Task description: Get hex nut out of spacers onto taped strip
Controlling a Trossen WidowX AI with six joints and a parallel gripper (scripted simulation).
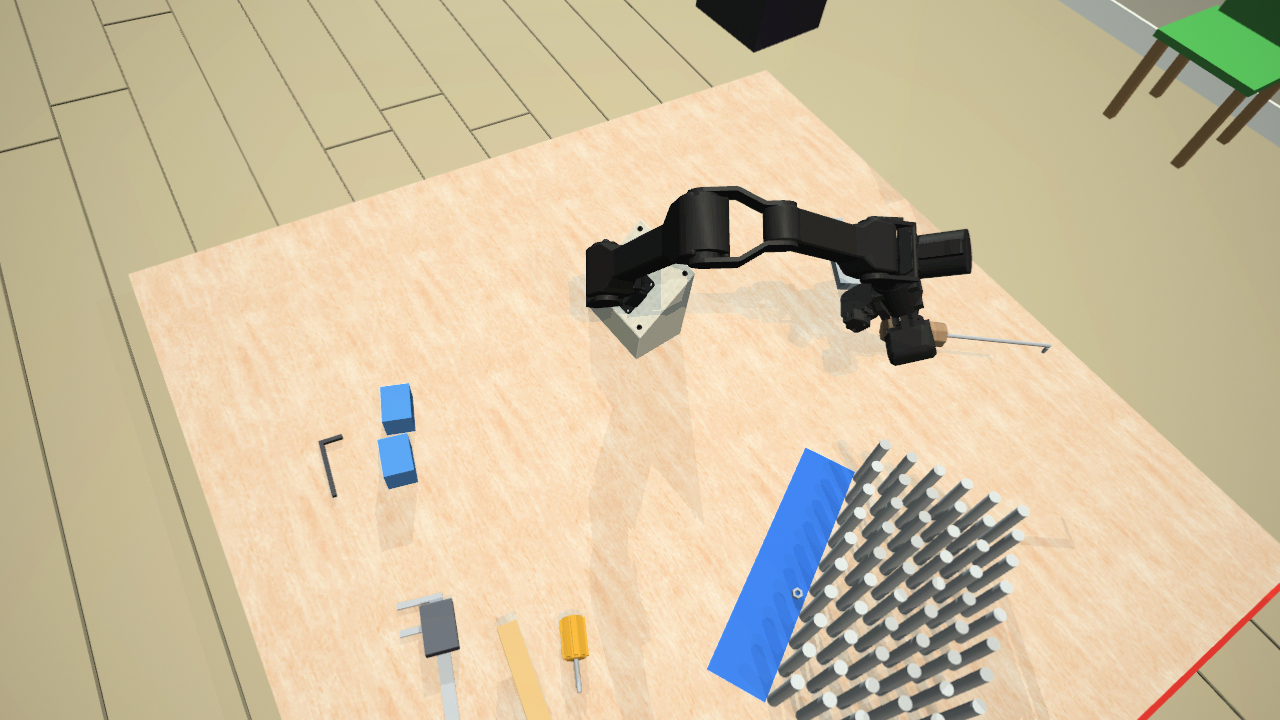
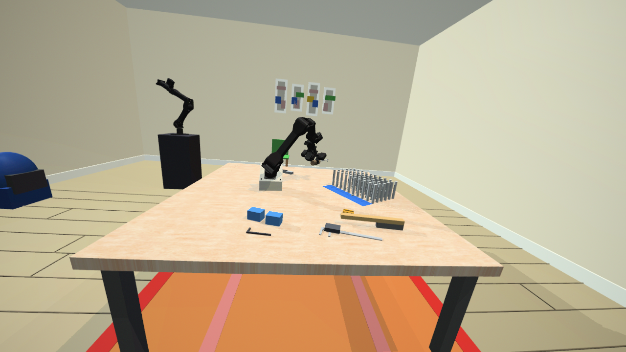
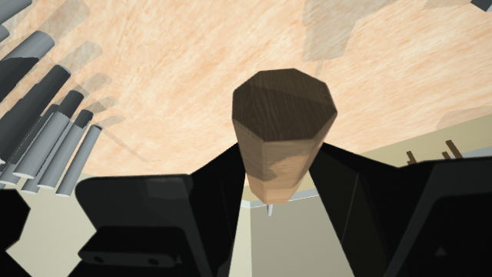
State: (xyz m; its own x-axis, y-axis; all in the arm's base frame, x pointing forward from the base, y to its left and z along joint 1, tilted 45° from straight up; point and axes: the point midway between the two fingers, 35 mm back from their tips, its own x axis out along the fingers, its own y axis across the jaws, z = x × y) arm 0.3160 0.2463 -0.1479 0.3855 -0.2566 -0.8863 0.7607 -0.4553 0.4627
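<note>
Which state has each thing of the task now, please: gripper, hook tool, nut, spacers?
Gripper: shut on the hook tool's handle.
Hook tool: held above the table, outside the field.
Nut: lying on the blue strip.
Visible spacers: standing.
</note>
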